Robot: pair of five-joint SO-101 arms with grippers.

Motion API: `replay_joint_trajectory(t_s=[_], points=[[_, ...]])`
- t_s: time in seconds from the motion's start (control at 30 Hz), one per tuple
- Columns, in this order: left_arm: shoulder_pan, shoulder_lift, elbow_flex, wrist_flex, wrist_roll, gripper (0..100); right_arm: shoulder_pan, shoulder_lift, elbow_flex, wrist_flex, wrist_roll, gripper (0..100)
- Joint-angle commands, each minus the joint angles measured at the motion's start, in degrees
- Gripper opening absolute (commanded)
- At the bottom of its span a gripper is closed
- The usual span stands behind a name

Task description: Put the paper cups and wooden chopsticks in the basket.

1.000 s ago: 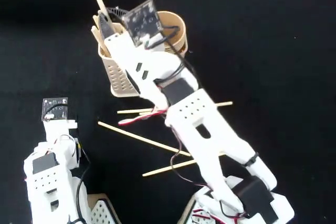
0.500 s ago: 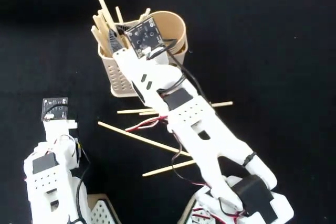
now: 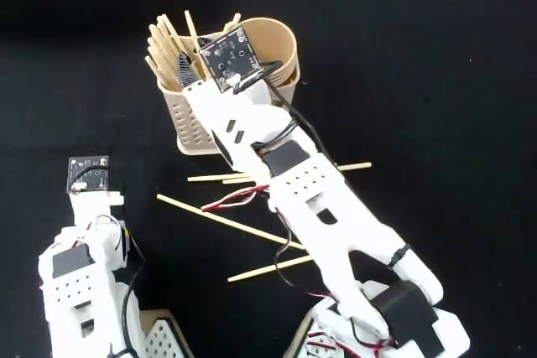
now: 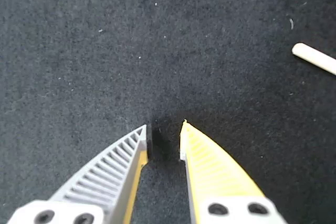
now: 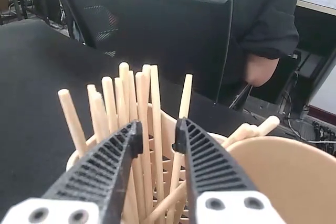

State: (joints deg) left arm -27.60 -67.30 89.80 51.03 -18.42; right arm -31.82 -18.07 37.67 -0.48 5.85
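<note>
A white basket (image 3: 191,127) stands at the table's far side, left of centre, with several wooden chopsticks (image 3: 168,48) upright in it. Tan paper cups sit stacked inside the basket's right end. My right gripper (image 3: 191,75) hangs just over the basket's mouth. In the right wrist view it (image 5: 157,129) is open by a narrow gap, and the standing chopsticks (image 5: 142,103) and the top cup's rim (image 5: 273,161) are right behind it. Four loose chopsticks (image 3: 222,219) lie on the black table. My left gripper (image 4: 164,128) is slightly open just above bare cloth at the near left.
A chopstick's end (image 4: 315,59) lies off to one side of my left gripper. Another loose chopstick (image 3: 268,267) lies close to the right arm's base. The table's right half is bare black cloth (image 3: 436,123).
The long chopstick that stuck up from my right gripper has dropped in among the others in the basket. The right gripper has shifted slightly over the basket. The left arm has stayed still.
</note>
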Motion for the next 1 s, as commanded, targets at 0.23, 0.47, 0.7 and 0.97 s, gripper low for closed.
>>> replay_joint_trajectory(t_s=[0.23,0.47,0.7,0.97], points=[[-0.6,0.1,0.1,-1.1,-0.3,12,-2.5,-28.5,-1.7,38.8,4.9,11.4],[-0.6,0.1,0.1,-1.1,-0.3,12,-2.5,-30.7,4.3,65.0,21.1,11.6],[-0.6,0.1,0.1,-1.1,-0.3,12,-2.5,-30.7,23.2,65.8,35.6,11.6],[-0.6,0.1,0.1,-1.1,-0.3,12,-2.0,-30.6,36.2,57.0,38.0,11.6]])
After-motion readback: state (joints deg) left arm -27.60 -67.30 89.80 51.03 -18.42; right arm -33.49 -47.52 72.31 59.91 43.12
